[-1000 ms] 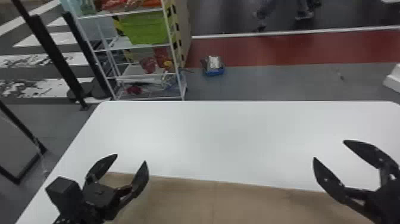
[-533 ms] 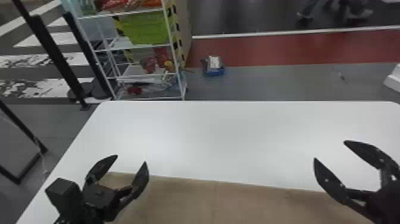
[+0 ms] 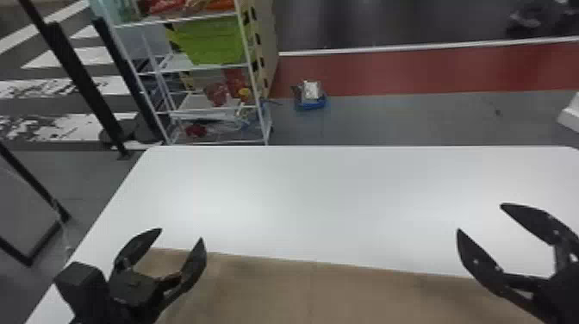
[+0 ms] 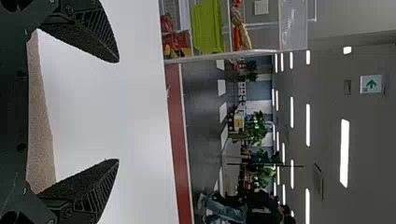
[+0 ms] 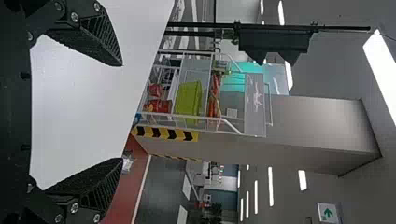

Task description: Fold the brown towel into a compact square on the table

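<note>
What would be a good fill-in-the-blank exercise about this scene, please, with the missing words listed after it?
The brown towel lies on a table whose colour is ____.
The fingers of the left hand and the right hand are not shut but ____.
Of these two hands, ____ is holding the towel.
On the rack beyond the table, the large bin is coloured ____.

Missing words: white; open; neither; green.
</note>
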Tool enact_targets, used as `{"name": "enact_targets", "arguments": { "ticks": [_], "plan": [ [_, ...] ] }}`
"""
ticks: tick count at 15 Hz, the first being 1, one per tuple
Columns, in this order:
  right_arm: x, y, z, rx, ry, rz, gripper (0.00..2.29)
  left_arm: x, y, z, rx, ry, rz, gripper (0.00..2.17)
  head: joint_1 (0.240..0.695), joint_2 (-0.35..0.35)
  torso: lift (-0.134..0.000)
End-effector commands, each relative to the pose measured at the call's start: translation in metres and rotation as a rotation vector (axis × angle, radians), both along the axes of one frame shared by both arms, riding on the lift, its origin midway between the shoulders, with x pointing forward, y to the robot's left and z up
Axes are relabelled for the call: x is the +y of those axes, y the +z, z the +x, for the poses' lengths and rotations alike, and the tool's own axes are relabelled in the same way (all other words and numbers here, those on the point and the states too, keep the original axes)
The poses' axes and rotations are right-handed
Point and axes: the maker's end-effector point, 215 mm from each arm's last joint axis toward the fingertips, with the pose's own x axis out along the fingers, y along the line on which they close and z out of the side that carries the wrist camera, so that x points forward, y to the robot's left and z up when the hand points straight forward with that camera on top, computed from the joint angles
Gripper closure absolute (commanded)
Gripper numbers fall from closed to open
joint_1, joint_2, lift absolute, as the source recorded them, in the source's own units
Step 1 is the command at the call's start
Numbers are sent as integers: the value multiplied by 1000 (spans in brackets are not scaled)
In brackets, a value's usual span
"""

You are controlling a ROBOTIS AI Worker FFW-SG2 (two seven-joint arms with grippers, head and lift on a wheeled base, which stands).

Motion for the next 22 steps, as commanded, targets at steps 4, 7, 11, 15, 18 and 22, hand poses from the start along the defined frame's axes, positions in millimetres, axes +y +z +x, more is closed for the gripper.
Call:
{"name": "enact_targets", "arguments": {
  "ticks": [4,7,11,15,18,22],
  "plan": [
    [-1,-1,0,4,-1,4,181,63,-21,-30,113,68,-20,174,695,245,-124],
    [-2,-5,1,11,-2,6,181,87,-52,-51,260,103,-92,201,695,287,-124],
    [1,-5,2,10,2,8,181,109,-70,-68,362,172,-128,208,695,341,-124],
    [3,-6,3,17,6,12,181,115,-81,-78,416,200,-156,211,695,350,-124],
    [2,-6,4,19,4,12,181,113,-103,-92,523,228,-226,215,695,350,-124],
    [3,-7,5,25,5,15,181,112,-98,-92,518,215,-240,704,695,350,-124]
  ]
}}
